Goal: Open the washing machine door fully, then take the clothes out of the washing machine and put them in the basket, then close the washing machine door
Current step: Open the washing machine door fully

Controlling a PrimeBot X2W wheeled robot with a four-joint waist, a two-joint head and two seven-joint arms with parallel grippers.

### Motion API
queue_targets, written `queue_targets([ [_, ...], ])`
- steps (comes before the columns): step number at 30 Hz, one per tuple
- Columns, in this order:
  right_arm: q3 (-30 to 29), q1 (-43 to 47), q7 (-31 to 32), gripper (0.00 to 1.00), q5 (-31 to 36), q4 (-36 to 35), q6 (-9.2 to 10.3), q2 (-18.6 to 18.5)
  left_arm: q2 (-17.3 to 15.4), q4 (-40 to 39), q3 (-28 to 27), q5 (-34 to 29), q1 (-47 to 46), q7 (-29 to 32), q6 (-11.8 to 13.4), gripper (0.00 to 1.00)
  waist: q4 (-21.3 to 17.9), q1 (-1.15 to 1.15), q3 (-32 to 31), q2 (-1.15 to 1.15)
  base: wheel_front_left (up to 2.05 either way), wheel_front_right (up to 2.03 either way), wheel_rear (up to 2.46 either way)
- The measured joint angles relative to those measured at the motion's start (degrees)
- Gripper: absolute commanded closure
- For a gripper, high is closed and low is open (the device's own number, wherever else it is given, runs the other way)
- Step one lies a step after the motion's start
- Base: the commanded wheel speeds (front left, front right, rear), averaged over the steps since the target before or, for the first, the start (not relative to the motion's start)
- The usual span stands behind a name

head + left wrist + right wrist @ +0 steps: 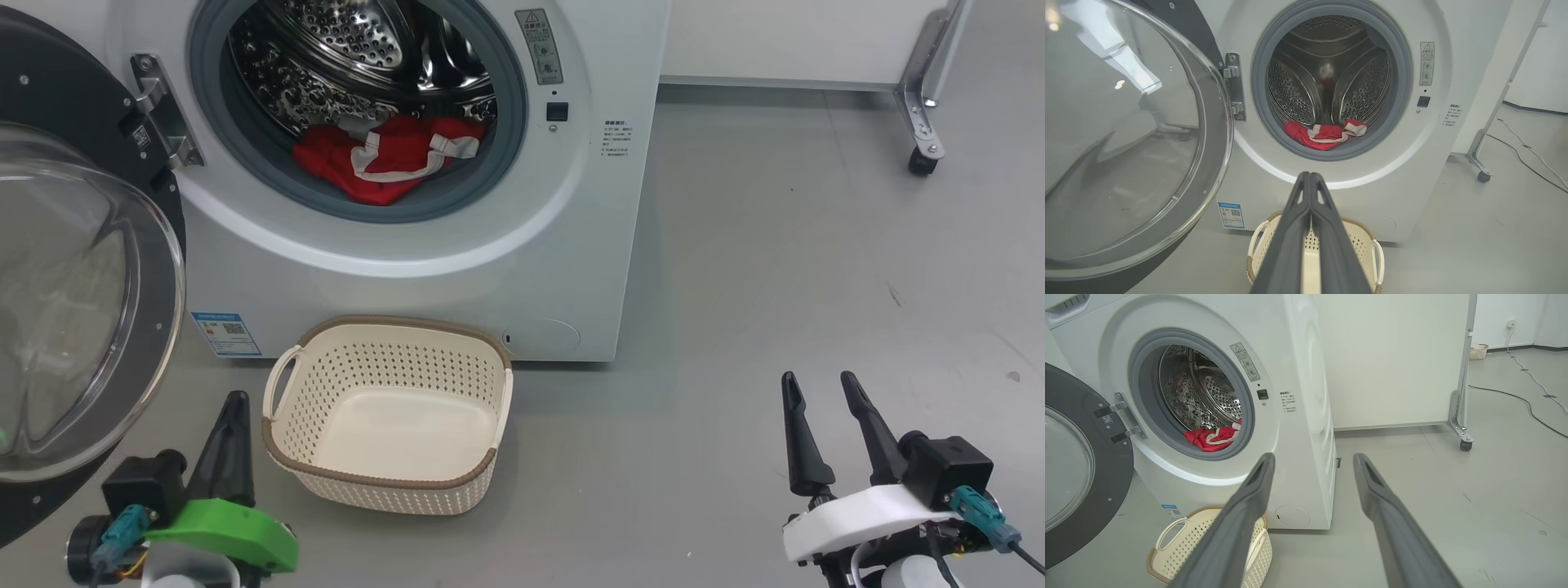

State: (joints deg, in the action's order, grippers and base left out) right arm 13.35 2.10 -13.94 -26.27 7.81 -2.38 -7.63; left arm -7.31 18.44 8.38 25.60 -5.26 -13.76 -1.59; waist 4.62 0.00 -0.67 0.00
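- The clothes point(384, 159) lie in a red heap with white strips at the bottom front of the drum point(359, 49). They are just behind the grey ring point(510, 155) of the washing machine point(490, 278).
- They look soft, light and floppy. I think they will droop when lifted and could catch on the grey ring.
- A good place to pinch is the bumpy top fold near the white strip.
- The basket point(392, 359) sits on the floor point(735, 286) right under the opening.
- The left gripper point(235, 400) has its fingers pressed together and holds nothing. The right gripper point(819, 382) has its fingers spread wide and holds nothing. Both are well away from the clothes.
- The washing machine door point(82, 302) hangs open on the left. The picture edge cuts it off, so I cannot tell if it is open all the way.
- The grey ring hides the low part of the heap. I cannot tell if it is one piece or more.
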Motion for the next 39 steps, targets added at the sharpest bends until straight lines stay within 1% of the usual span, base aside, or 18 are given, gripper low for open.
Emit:
queue_targets([
  [1,-0.21,0.13,-0.01,0.0,0.0,-0.14,0.07,-0.01,0.24,-0.22,0.4,-0.04,0.09,0.0,-0.08,0.88,-0.13,0.0,0.0,0.0,0.0,0.0,0.0],
  [2,-0.34,0.3,-0.01,0.0,0.0,-0.24,0.07,-0.03,0.54,-0.48,0.67,-0.12,0.27,0.0,-0.2,0.61,-0.2,0.0,0.01,0.0,0.0,0.0,0.0],
  [3,-0.4,0.51,-0.01,0.0,0.0,-0.32,0.07,-0.05,0.79,-0.65,0.83,-0.19,0.44,0.0,-0.23,0.27,-0.25,0.0,0.02,0.0,0.0,0.0,0.0],
  [4,-0.4,0.7,-0.01,0.0,0.0,-0.36,0.07,-0.05,0.88,-0.86,1.0,-0.34,0.7,-0.01,-0.24,0.0,-0.31,0.0,0.04,0.0,0.0,0.0,0.0],
  [10,-0.35,0.83,-0.01,0.0,0.0,-0.69,0.07,-0.05,0.7,-2.35,2.38,-2.08,1.47,-0.02,-1.01,0.0,-0.66,0.0,0.11,0.0,0.0,0.0,0.0],
  [26,-0.4,1.48,-0.01,0.0,0.08,-1.3,0.11,-0.07,0.48,-4.45,2.57,-3.46,3.24,-0.49,-0.99,0.0,-1.41,0.0,0.11,0.0,0.0,0.0,0.0],
  [28,-0.38,1.74,-0.02,0.0,0.21,-1.34,0.51,-0.14,0.49,-4.59,2.57,-3.46,3.35,-0.49,-0.98,0.0,-1.39,0.0,0.15,0.0,0.0,0.0,0.0],
  [35,-0.33,1.83,-0.07,0.0,0.96,-1.46,0.52,-0.55,0.58,-5.14,2.48,-3.45,4.33,-0.49,-0.98,0.0,-1.25,0.0,0.25,0.0,0.0,0.0,0.0],
  [39,-0.33,1.83,-0.07,0.0,1.76,-1.45,1.02,-0.92,0.6,-5.49,2.45,-3.44,4.39,-0.51,-0.98,0.0,-1.17,0.0,0.31,0.0,0.0,0.0,0.0],
])
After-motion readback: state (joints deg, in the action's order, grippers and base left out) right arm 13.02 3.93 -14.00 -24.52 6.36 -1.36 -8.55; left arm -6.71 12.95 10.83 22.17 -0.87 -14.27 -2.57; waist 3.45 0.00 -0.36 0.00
